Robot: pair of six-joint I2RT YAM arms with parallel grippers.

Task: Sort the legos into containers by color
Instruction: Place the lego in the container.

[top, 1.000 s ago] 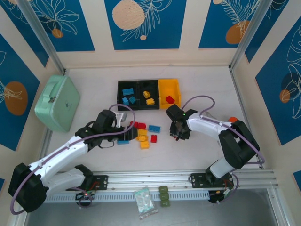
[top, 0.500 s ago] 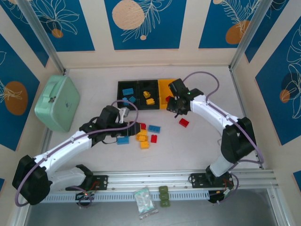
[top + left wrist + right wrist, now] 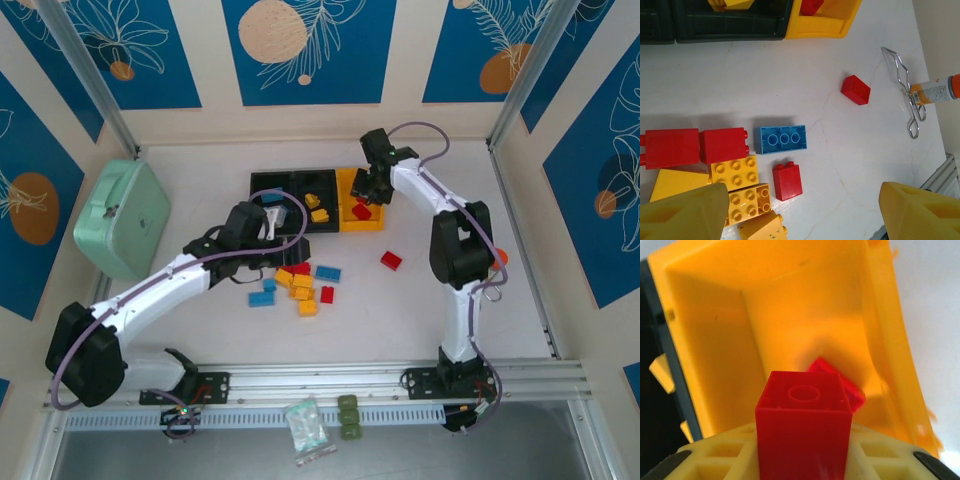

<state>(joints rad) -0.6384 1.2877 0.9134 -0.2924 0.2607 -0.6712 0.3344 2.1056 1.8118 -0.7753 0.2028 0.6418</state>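
Red lego [image 3: 802, 440] sits clamped in the right gripper [image 3: 366, 192], long axis along the fingers, ringed end toward 12 o'clock, over the yellow bin [image 3: 790, 315] holding another red brick [image 3: 842, 385]. Left gripper [image 3: 800, 210] gapes wide, empty, above loose legos [image 3: 300, 285] at 6 o'clock of the bins. Middle black bin [image 3: 328, 185] holds yellow bricks [image 3: 319, 214].

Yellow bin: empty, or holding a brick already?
Not empty: one red brick lies inside the yellow bin, below a second red brick clamped in the right tool.
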